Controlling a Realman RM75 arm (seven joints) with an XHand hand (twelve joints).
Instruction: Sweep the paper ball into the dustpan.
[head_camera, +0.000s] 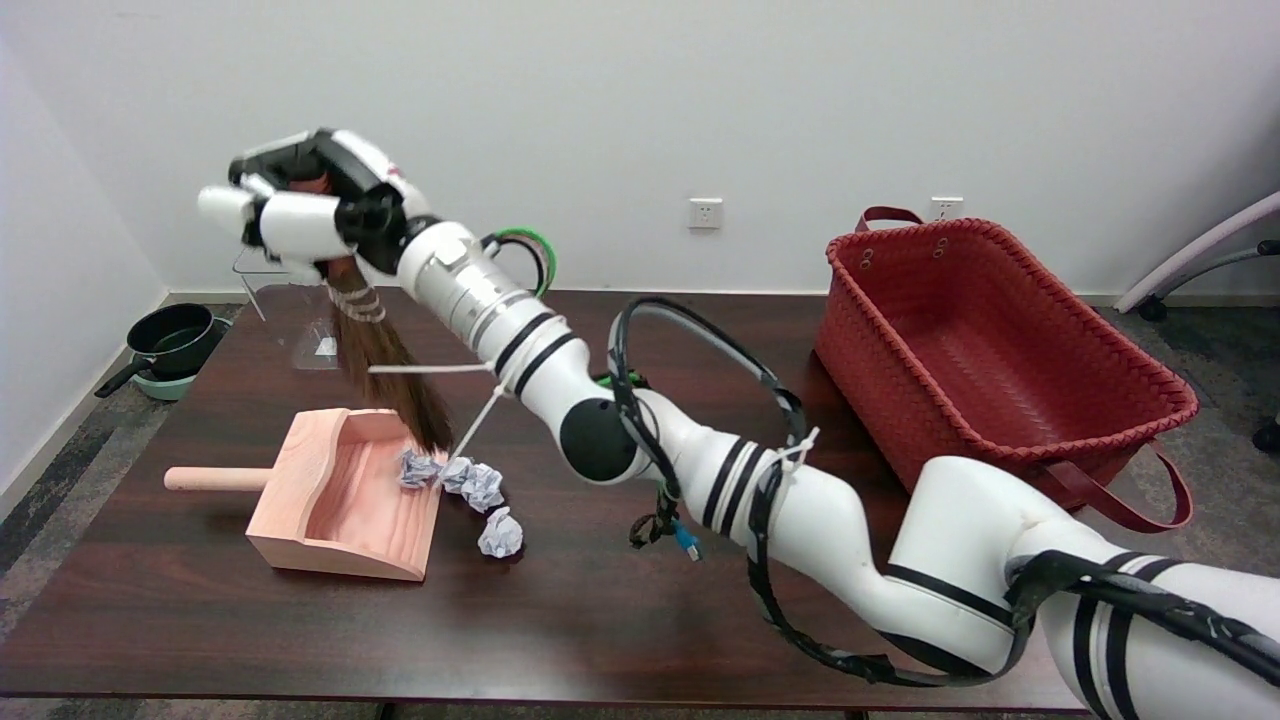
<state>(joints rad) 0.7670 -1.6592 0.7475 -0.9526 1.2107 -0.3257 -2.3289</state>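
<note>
Fingers (255, 215) of the right hand (300, 200) are wrapping tight around the top of a small brown broom (385, 355), holding it up over the far left part of the surface (620, 610), brush end hanging down and angled toward the dustpan.

Wooden dustpan (335, 500) is sitting toward the near left of the surface, handle pointing at the left edge, mouth opening to the right. Broom tip is swinging clear right at the far corner of that mouth.

Paper balls: one (418, 467) is sitting at the lip, just inside the mouth by the bristles; two more are lying just outside the lip, side by side; a fourth (500, 532) is lying a little nearer the near edge, apart from the pan.

Step in hand, as I judge it: between strokes, first ball lying still at the lip. Next move is calling for lifting the bristles over to the right side of the outer balls, then drawing leftward into the mouth without nudging the pan.

Red woven basket (1000, 340) is standing at the far right.
</note>
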